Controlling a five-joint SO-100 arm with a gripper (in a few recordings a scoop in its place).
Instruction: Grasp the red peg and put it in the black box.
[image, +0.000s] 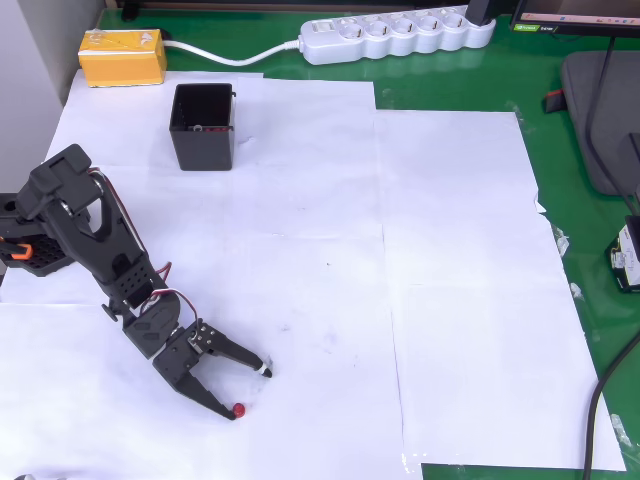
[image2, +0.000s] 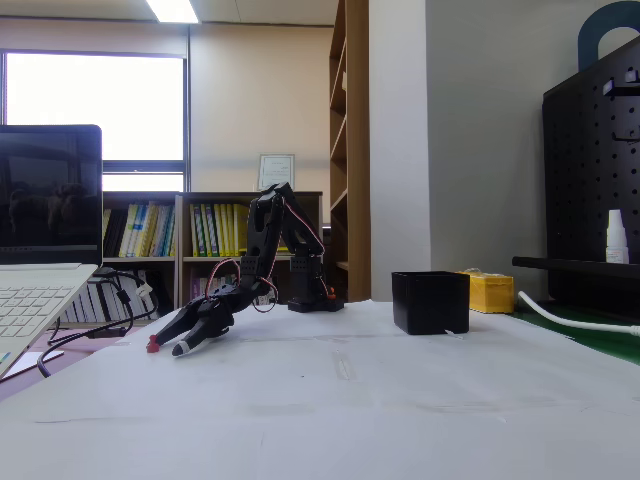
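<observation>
The tiny red peg (image: 239, 409) lies on the white paper near the front of the table, touching the tip of one finger of my black gripper (image: 250, 391). The gripper is open, its other, white-tipped finger (image: 265, 372) apart from the peg. In the fixed view the gripper (image2: 167, 348) is tilted down to the paper at the left, with the red peg (image2: 153, 346) at its tip. The black box (image: 203, 150) stands upright at the back left, far from the gripper; in the fixed view the black box (image2: 430, 302) is to the right of the arm.
A yellow block (image: 122, 57) sits behind the box at the back left corner. A white power strip (image: 400, 35) and its cable run along the back edge. White paper sheets (image: 450, 280) cover the green mat. A laptop (image2: 40, 290) stands at the left in the fixed view.
</observation>
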